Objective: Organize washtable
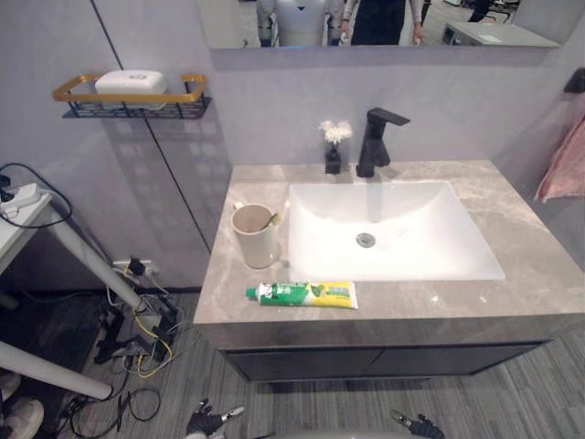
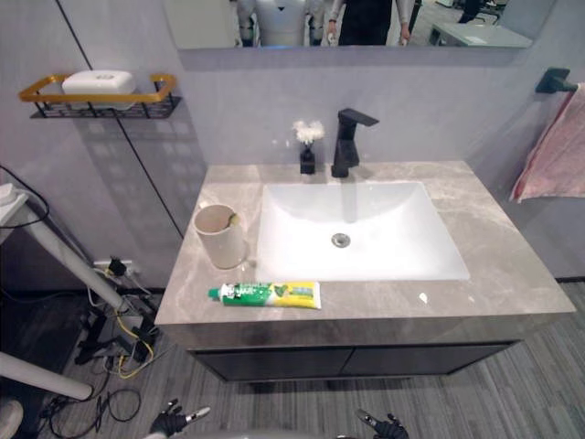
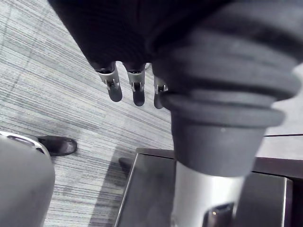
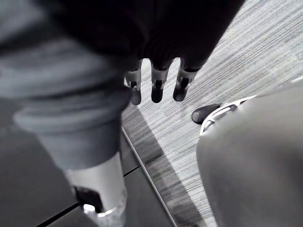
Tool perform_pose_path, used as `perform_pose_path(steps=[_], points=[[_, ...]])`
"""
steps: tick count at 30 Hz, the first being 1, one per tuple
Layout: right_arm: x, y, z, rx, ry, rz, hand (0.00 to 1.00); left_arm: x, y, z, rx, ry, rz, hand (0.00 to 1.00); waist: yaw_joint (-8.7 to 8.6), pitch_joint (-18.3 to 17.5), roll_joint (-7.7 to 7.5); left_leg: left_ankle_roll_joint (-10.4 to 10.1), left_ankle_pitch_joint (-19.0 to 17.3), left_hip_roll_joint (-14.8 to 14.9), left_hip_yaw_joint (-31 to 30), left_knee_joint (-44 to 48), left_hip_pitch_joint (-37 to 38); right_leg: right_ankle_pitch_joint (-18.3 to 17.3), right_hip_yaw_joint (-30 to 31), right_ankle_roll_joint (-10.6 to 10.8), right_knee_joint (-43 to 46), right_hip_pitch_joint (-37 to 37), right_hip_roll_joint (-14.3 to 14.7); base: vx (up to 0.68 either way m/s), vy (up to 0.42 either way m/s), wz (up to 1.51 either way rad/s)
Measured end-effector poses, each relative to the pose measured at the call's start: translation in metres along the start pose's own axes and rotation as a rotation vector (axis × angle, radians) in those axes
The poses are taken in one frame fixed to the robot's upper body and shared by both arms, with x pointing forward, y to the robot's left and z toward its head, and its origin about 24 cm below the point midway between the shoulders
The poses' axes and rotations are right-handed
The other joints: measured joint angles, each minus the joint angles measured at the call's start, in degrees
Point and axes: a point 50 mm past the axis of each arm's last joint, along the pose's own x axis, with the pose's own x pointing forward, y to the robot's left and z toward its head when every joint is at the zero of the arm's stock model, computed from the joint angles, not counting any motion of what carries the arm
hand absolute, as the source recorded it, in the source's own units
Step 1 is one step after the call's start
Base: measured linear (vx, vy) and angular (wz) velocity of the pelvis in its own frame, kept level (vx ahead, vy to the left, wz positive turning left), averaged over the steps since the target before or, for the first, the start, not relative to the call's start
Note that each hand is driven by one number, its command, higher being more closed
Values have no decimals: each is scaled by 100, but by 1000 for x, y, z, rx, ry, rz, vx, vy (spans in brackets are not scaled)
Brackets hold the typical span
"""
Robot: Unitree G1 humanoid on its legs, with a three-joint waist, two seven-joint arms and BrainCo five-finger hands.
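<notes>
Left eye view, entries from the left. Wall shelf, gold rail over black wire, bore a white soap box; it was mounted high on the wall, well beyond the left hand and off to that hand's left. The left hand hung low over the grey floor in front of the cabinet, well apart from everything on the countertop; in the left wrist view its fingers pointed down at a slant, fully spread, holding nothing. Beige cup stood upright on the grey stone countertop, beyond the left hand and slightly to its right, with a slim item leaning at its rim, too small to identify. Green, white and yellow toothpaste tube lay flat near the countertop's front edge, just in front of the cup, beyond and between the two hands. Small dark vase of white flowers stood at the back by the wall, just beside the black faucet. White rectangular basin lay beyond the right hand. The right hand hung low before the cabinet; in the right wrist view its fingers were straight and relaxed, empty. Pink towel hung on the wall, far beyond the right hand and to its right.
</notes>
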Motion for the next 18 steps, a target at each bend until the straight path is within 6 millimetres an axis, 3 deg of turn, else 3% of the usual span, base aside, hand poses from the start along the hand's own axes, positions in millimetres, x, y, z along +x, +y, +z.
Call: perform_pose_path(steps=[18], points=[[0, -3, -1, 1, -10, -31, 0, 0, 3, 0, 5, 0, 7, 0, 75, -2, -5, 4, 1, -17, -207, 4, -240, -7, -65, -15, -58, -168, 20, -1, -4, 2]])
